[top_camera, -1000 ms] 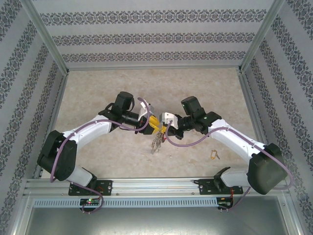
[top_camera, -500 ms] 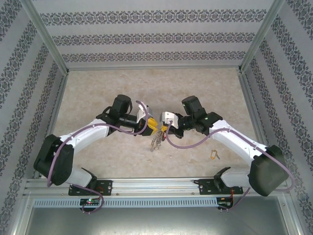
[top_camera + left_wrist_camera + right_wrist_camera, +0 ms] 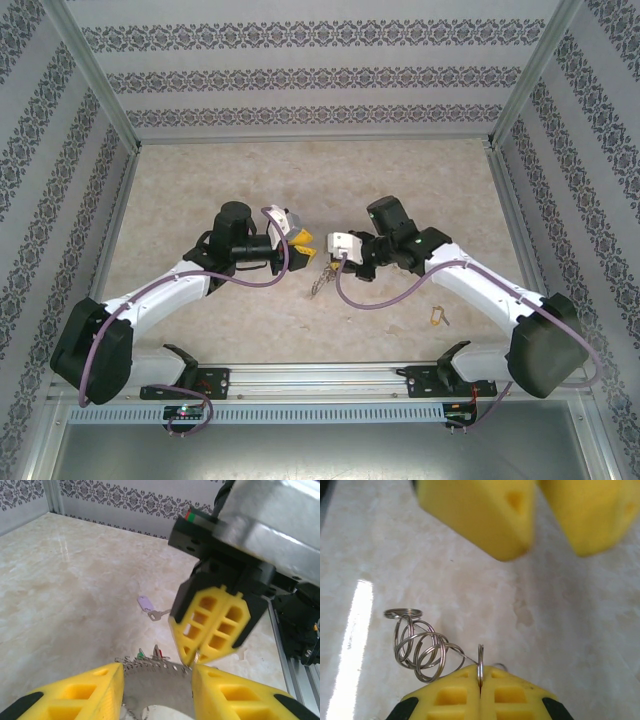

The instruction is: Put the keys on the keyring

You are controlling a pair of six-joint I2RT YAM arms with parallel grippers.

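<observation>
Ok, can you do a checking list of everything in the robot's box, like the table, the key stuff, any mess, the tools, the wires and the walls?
Surface: beige marbled table, bare apart from loose keys.
Job's things: keyring pinched by the right tool; a green tag and a red tag peek over its rim; purple-tagged key and yellow-tagged key lie loose on the table.
Clutter: nothing seen.
Tools: right tool shut on the keyring's rim; left tool open, facing it.
Cables: purple cables hang in loops.
Surroundings: patterned walls, metal frame.
</observation>
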